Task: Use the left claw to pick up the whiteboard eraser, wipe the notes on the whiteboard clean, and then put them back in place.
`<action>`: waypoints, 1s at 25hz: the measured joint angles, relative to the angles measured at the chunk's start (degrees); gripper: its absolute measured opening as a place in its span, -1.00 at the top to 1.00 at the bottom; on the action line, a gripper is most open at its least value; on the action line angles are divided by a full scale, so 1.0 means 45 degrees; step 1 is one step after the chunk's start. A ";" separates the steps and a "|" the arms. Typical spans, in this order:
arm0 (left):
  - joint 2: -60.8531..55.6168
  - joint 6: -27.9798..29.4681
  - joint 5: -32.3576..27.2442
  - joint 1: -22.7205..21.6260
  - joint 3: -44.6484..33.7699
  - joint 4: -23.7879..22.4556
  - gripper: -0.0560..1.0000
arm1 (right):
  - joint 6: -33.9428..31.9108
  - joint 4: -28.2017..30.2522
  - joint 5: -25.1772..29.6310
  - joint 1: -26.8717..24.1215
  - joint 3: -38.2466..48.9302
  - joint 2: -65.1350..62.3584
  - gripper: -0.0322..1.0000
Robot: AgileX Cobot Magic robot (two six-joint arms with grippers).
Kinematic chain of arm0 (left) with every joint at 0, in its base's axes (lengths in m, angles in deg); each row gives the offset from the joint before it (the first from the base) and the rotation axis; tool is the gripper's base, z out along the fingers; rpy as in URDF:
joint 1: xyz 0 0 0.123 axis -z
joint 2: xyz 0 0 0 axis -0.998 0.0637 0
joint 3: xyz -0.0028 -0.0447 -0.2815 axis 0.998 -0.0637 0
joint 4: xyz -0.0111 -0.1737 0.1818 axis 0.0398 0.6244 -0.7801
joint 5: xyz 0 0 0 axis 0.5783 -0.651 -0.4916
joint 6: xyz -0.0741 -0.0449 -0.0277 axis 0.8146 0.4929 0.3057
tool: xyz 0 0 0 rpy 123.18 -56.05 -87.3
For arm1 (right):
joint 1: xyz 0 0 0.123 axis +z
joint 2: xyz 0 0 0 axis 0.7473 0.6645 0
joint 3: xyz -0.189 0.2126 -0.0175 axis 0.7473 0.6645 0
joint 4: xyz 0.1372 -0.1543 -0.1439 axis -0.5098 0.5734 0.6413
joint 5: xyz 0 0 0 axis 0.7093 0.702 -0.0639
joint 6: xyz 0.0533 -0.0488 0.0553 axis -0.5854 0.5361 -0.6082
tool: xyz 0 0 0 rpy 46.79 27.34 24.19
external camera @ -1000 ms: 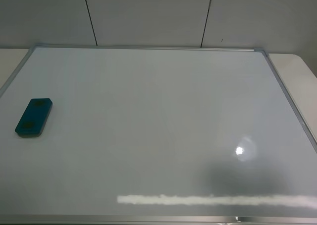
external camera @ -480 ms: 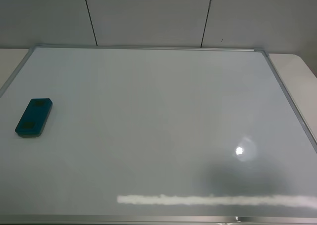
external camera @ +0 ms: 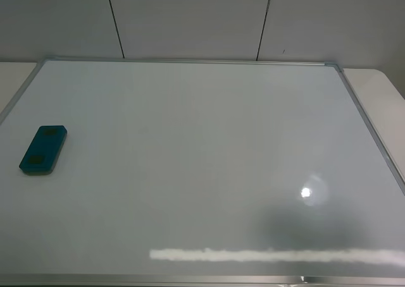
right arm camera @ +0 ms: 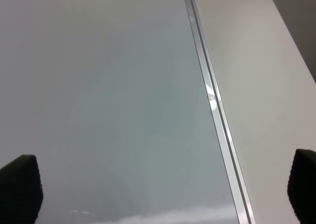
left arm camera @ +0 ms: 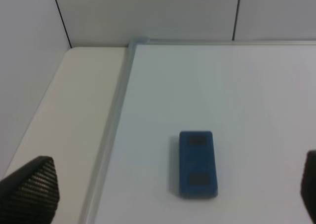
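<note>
From the high camera I see the whiteboard lying flat, and the whiteboard eraser resting on it near its left frame; neither of my arms appears in this view, and I cannot find any red notes on the board here. In the view from my left wrist, my left claw is spread wide: one fingertip shows at one edge of the picture and the other only as a dark sliver at the opposite edge, with nothing between them. The eraser lies ahead of and below the claw, apart from both fingers, its long side pointing away from me, close to the silver frame of the board. In the view from my right wrist, my right gripper is also open and empty, above the board beside its right frame. I judge that no step is done yet: I am at the approach to the eraser. The next move, I think, calls for lowering my left claw over the eraser so the fingers close across its narrow width, then lifting it.
</note>
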 joint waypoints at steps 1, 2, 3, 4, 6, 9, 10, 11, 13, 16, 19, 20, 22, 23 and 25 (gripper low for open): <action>-0.0238 0.0013 -0.0070 0.0000 -0.0178 0.0016 -0.98 | 0.0000 0.0000 0.0000 0.0000 0.0000 0.0000 -0.98; -0.0359 0.0013 -0.0195 0.0000 -0.0313 0.0056 -0.99 | 0.0000 0.0000 0.0000 0.0000 0.0000 0.0000 -0.98; -0.0379 0.0013 -0.0283 0.0000 -0.0453 0.0073 -0.99 | 0.0000 0.0000 0.0000 0.0000 0.0000 0.0000 -0.98; -0.0379 0.0026 -0.0317 0.0000 -0.0643 0.0105 -0.99 | 0.0000 0.0000 0.0000 0.0000 0.0000 0.0000 -0.98; -0.0379 0.0043 -0.0345 0.0000 -0.1038 0.0214 -0.99 | 0.0000 0.0000 0.0000 0.0000 0.0000 0.0000 -0.98; -0.0379 0.0043 -0.0345 0.0000 -0.1811 0.0540 -0.99 | 0.0000 0.0000 0.0000 0.0000 0.0000 0.0000 -0.98; -0.0379 0.0035 -0.0377 0.0000 -0.2022 0.0662 -0.99 | 0.0000 0.0000 0.0000 0.0000 0.0000 0.0000 -0.98; -0.0379 0.0007 -0.0399 0.0000 -0.2149 0.0741 -0.99 | 0.0000 0.0000 0.0000 0.0000 0.0000 0.0000 -0.98; -0.0379 0.0004 -0.0369 0.0000 -0.2207 0.0809 -0.99 | 0.0000 0.0000 0.0000 0.0000 0.0000 0.0000 -0.98; -0.0379 0.0004 -0.0369 0.0000 -0.2215 0.0822 -0.99 | 0.0000 0.0000 0.0000 0.0000 0.0000 0.0000 -0.98; -0.0379 0.0004 -0.0369 0.0000 -0.2215 0.0831 -0.99 | 0.0000 0.0000 0.0000 0.0000 0.0000 0.0000 -0.98; -0.0379 0.0004 -0.0369 0.0000 -0.2215 0.0831 -0.99 | 0.0000 0.0000 0.0000 0.0000 0.0000 0.0000 -0.98; -0.0379 -0.0007 -0.0369 0.0000 -0.2215 0.0831 -0.99 | 0.0000 0.0000 0.0000 0.0000 0.0000 0.0000 -0.98; -0.0379 -0.0007 -0.0369 0.0000 -0.2215 0.0831 -0.99 | 0.0000 0.0000 0.0000 0.0000 0.0000 0.0000 -0.98; -0.0379 -0.0021 -0.0369 0.0000 -0.2215 0.0835 -0.99 | 0.0000 0.0000 0.0000 0.0000 0.0000 0.0000 -0.98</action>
